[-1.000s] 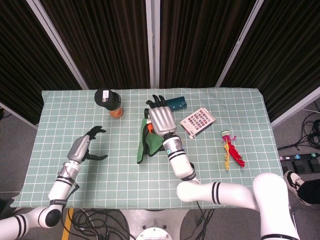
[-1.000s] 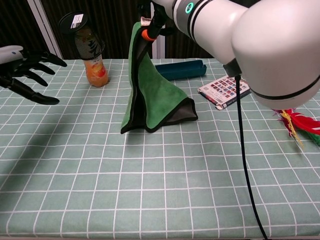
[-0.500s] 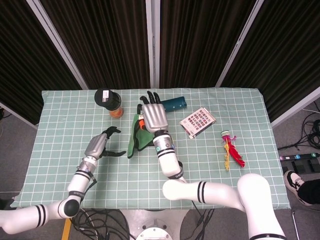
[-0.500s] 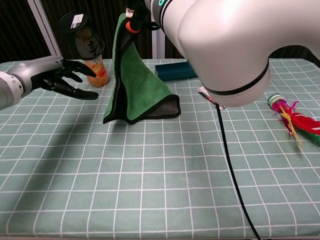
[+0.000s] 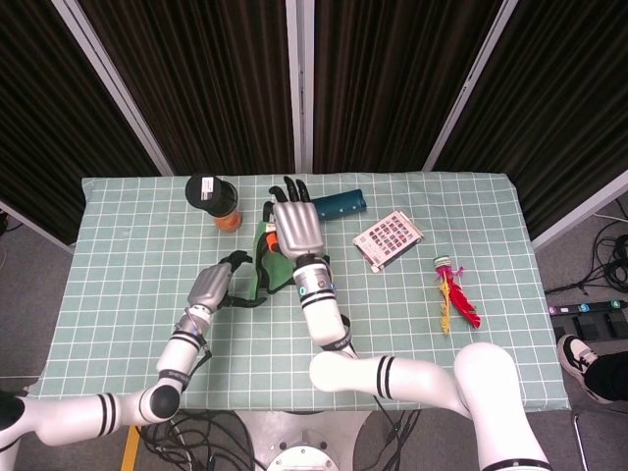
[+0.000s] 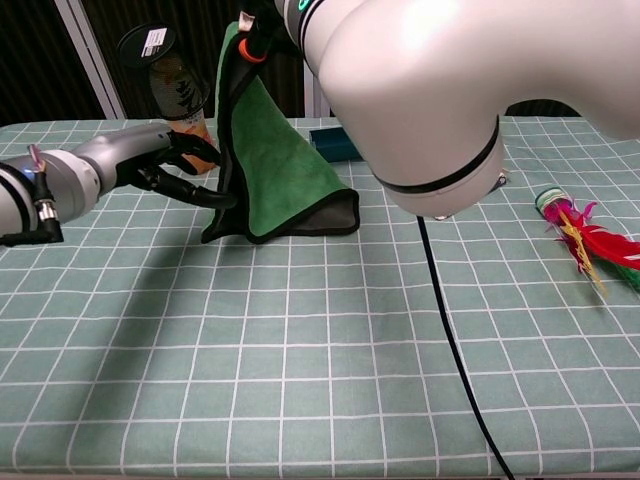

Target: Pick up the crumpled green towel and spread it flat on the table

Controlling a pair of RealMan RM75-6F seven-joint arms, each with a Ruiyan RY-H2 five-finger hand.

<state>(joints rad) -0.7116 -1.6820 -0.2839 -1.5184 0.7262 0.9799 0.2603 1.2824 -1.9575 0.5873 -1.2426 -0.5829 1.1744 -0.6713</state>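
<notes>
Your right hand [image 5: 294, 228] grips the black-edged green cloth towel [image 6: 280, 160] aloft; your left hand [image 6: 180, 168], fingers spread and empty, touches its edge.

The towel [image 6: 280, 160] hangs from the right hand [image 5: 294, 227] near the middle of the table [image 5: 471, 324], toward the far edge, with its lower edge resting on the surface. The left hand [image 5: 211, 287] lies just left of the towel, its fingers [image 6: 195, 190] reaching the towel's left edge. The bottle [image 5: 214, 199] stands behind and left of the towel, near the far edge. A box [image 5: 339, 204] lies behind the towel to its right, a card pack [image 5: 389, 238] lies further right, and a feathered toy [image 5: 453, 300] lies nearest the right edge.
</notes>
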